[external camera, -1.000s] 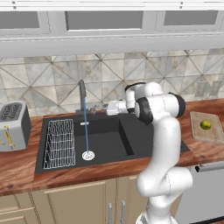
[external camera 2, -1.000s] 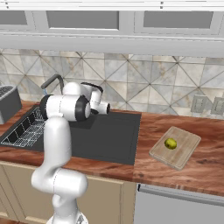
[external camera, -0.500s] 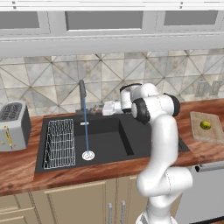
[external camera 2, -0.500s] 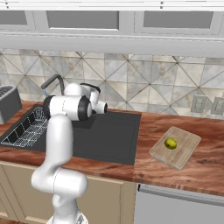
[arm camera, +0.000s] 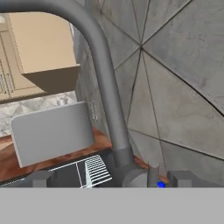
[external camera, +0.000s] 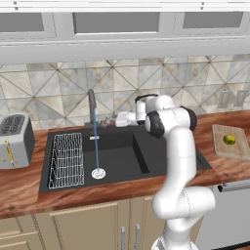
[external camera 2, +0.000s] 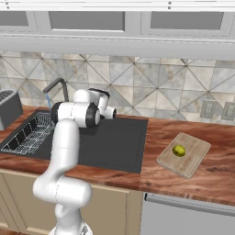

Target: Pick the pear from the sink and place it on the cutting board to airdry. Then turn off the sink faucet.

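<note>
Pincer-wise, my gripper [external camera: 108,121] is stretched out sideways right at the base of the sink faucet [external camera: 91,103], and in the hand view its fingertips [arm camera: 41,178] sit spread wide on either side of the faucet's foot, holding nothing. Can't tell if either tip actually touches the little lever [arm camera: 152,175]. Water is running in a thin stream down to the round drain [external camera: 98,173] in the black sink [external camera: 122,161]. Pear [external camera 2: 179,150] is sitting on the cutting board [external camera 2: 195,156], well off to the right on the wood counter [external camera 2: 174,133]. White wire rack [external camera: 66,160] in the basin's left side, toaster [external camera: 15,140] further left.
</note>
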Motion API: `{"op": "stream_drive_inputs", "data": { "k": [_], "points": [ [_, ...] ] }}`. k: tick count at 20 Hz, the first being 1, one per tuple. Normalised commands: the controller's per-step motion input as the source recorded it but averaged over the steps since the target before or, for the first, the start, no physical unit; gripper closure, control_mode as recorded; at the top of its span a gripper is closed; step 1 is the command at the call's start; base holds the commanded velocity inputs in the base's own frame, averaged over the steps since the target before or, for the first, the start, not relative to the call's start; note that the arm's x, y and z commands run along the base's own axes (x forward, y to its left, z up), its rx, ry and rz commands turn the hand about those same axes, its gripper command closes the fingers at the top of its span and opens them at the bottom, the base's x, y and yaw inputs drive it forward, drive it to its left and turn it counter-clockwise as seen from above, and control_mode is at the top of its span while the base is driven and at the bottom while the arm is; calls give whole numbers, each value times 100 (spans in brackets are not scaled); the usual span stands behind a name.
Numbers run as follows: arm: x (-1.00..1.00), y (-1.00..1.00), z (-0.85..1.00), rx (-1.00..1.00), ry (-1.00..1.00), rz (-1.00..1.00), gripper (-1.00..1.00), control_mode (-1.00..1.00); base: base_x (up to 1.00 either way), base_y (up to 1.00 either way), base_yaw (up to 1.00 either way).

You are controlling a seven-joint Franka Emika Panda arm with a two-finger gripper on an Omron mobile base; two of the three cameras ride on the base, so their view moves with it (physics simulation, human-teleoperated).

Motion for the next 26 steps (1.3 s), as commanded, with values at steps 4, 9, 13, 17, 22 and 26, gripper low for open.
{"op": "stream_drive_inputs", "data": {
  "k": [4,9,13,17,22,26],
  "points": [
    [38,2,0,3,0,0,-100,-100,0,0,0],
    [35,19,0,0,1,0,-100,-100,0,0,0],
    [11,18,-4,-1,5,0,-100,-100,0,0,0],
    [0,2,-24,-4,4,0,-100,-100,0,0,0],
    [0,1,-26,-3,4,1,-100,-100,0,0,0],
    [22,7,-10,0,4,2,-100,-100,0,0,0]
  ]
}}
